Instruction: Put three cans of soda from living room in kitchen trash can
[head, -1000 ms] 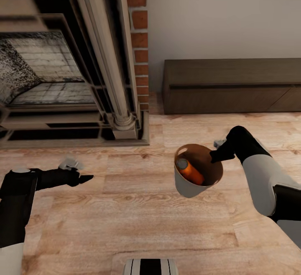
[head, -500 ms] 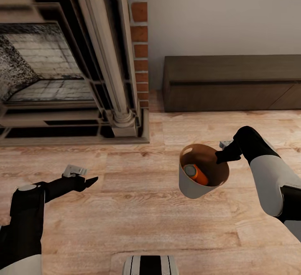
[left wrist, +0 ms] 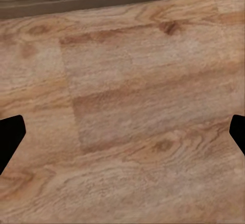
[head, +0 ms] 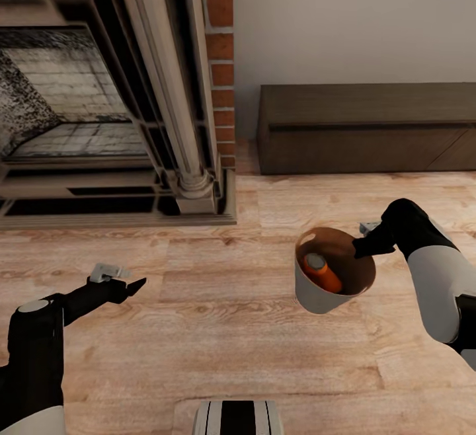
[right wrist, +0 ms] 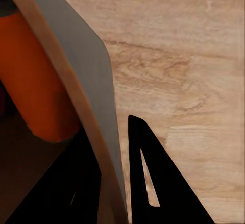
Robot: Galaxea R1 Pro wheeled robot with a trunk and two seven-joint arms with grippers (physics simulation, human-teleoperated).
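While the light wood floor (head: pixel 218 329) runs from the fireplace (head: pixel 99 104) to a low dark cabinet (head: pixel 367 127), we see our left gripper (head: pixel 135 284) spread empty, seemingly lower than before. Our right gripper (head: pixel 360 248) pinches the trash can (head: pixel 317 296) rim, an orange can (head: pixel 320 272) inside; both have shifted right.

Left gripper (head: pixel 135 284) spread wide, arm extended forward low. Right gripper (head: pixel 360 247) clamped tight, forearm angled inward.
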